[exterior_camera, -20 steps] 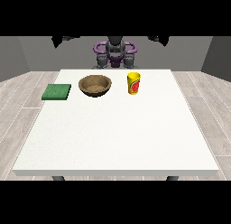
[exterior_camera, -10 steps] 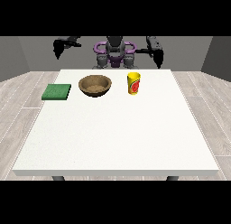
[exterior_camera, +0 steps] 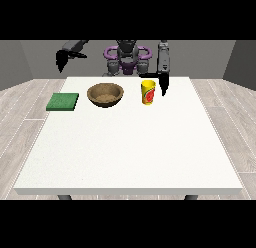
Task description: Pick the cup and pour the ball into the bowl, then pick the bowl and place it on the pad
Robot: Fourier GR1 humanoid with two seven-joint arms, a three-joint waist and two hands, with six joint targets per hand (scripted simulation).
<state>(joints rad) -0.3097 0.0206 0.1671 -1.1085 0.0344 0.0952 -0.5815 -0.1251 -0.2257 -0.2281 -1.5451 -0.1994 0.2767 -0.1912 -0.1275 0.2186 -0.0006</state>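
The large white table [exterior_camera: 128,152] filled most of the view, a flat pale slab on dark legs, set on a floor of grey wooden planks [exterior_camera: 230,117] with plain grey walls [exterior_camera: 20,62] behind. The robot [exterior_camera: 127,57] stood at the far edge, its purple and grey torso just behind the tabletop.

The hand at the view's right [exterior_camera: 162,83] hung over the far part of the table, fingers pointing downward and the thumb stretched sideways toward the yellow cup with a red mark on its side [exterior_camera: 147,92]. That cup stood upright just beside the hand, toward the view's left of it, and the hand held nothing (whether the thumb touched the cup's rim could not be told). Further leftward from that hand sat the brown wooden bowl [exterior_camera: 105,95], and beyond it the flat green square pad [exterior_camera: 63,101] near the table's left edge. The ball could not be seen.

The hand at the view's left [exterior_camera: 61,58] was raised off the table beyond its far left corner, well apart from the pad; how its fingers lay could not be told.

The whole near stretch of tabletop, from the three things to the front edge, lay bare.
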